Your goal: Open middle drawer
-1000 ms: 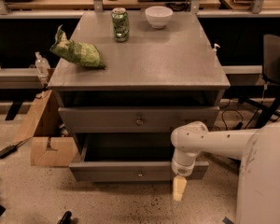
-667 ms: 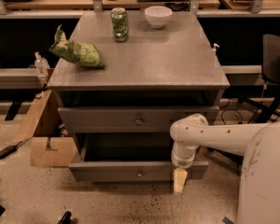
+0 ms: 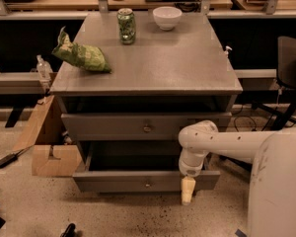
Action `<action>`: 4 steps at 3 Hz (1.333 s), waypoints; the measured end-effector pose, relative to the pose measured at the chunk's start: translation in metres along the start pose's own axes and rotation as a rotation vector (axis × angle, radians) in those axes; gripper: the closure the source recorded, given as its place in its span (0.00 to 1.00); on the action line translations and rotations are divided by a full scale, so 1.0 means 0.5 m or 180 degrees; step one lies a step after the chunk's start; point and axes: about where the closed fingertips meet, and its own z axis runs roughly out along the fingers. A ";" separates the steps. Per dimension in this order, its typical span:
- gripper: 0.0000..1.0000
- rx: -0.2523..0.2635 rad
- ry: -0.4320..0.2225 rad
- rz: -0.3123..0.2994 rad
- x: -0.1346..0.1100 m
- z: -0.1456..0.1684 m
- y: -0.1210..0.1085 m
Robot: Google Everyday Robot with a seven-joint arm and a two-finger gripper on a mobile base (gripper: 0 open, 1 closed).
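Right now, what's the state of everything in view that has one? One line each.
wide grey middle drawer with a small round brass knob: pulled out, open.
grey drawer above it: front further back, not pulled out like the middle one.
gripper: pointing down in front of the open drawer's front, right of its knob.
green drink can: upright on the cabinet top.
white round bowl: right way up.
green snack bag: lying on its side.

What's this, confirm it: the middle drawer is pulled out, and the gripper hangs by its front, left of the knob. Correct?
No. The camera view shows the gripper right of the knob, not left; the middle drawer is pulled out as said.
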 end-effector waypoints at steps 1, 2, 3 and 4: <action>0.00 -0.0001 0.0000 0.0001 0.000 0.000 0.000; 0.25 -0.0141 0.0042 0.0139 0.012 0.029 0.015; 0.50 -0.0346 0.0014 0.0401 0.028 0.042 0.075; 0.73 -0.0346 0.0014 0.0401 0.027 0.040 0.073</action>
